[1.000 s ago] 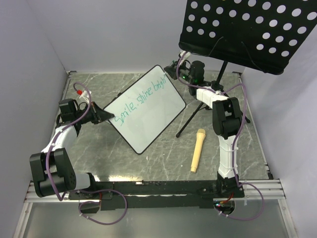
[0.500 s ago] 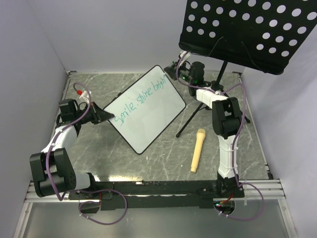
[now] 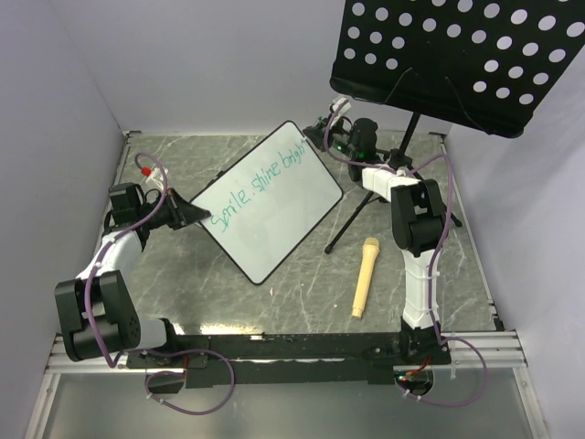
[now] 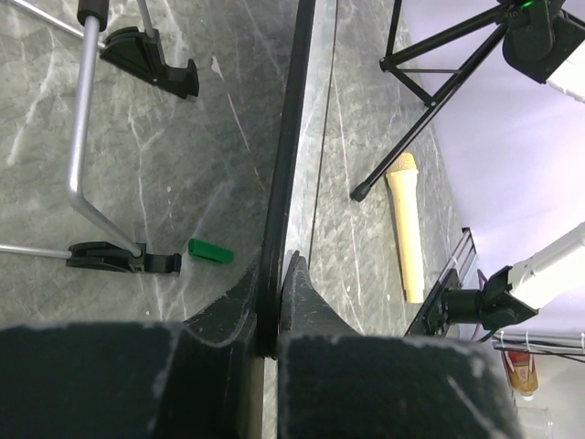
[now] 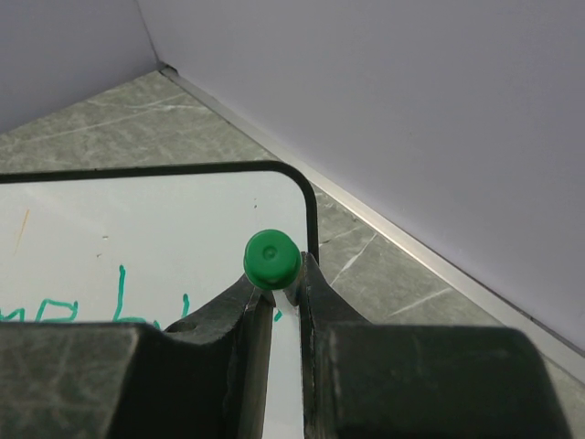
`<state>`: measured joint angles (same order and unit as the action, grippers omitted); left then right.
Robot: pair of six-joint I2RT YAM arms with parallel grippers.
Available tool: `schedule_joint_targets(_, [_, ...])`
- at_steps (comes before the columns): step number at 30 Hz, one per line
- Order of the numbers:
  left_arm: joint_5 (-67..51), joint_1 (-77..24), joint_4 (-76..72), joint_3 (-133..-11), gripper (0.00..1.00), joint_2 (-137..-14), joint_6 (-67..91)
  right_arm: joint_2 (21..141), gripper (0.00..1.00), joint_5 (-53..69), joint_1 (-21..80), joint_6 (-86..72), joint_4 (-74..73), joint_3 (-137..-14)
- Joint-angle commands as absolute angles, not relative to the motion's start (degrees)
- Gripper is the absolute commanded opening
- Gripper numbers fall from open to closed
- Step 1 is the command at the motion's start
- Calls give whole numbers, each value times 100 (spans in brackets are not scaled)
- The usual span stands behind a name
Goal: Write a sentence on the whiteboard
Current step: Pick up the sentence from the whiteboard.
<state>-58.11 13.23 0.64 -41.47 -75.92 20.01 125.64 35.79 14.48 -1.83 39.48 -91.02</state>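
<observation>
Where the table (image 3: pixel 292 297) lies nearest me, I see a microphone (image 3: pixel 363 274) just right of the whiteboard (image 3: pixel 274 219). My left jaws are clamped shut on the board's left edge. The sentence (image 3: pixel 260 187) runs along its far long edge. At the far corner, my right jaws pinch a green marker (image 5: pixel 271 259).

White whiteboard (image 3: pixel 274 206) with thin black frame, teal-green sentence (image 3: pixel 259 186), green-tipped marker (image 5: pixel 271 259), black music stand (image 3: pixel 466 55) dotted with round holes, grey-green veined marble table (image 3: pixel 302 293), pale tan, perhaps wooden, microphone (image 3: pixel 363 279) near right.
</observation>
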Motion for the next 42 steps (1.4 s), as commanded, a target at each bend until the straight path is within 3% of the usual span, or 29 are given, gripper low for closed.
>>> schedule_joint_targets(1, [-4517,1345,-105,-4131,1,-7682,756,12314,0,3639,1485,-123,3955,-8886])
schedule_joint_targets(42, [-4491,1415,-149,-4113,1,-7655,809,12023,0,3252,1485,193,3920,-8402])
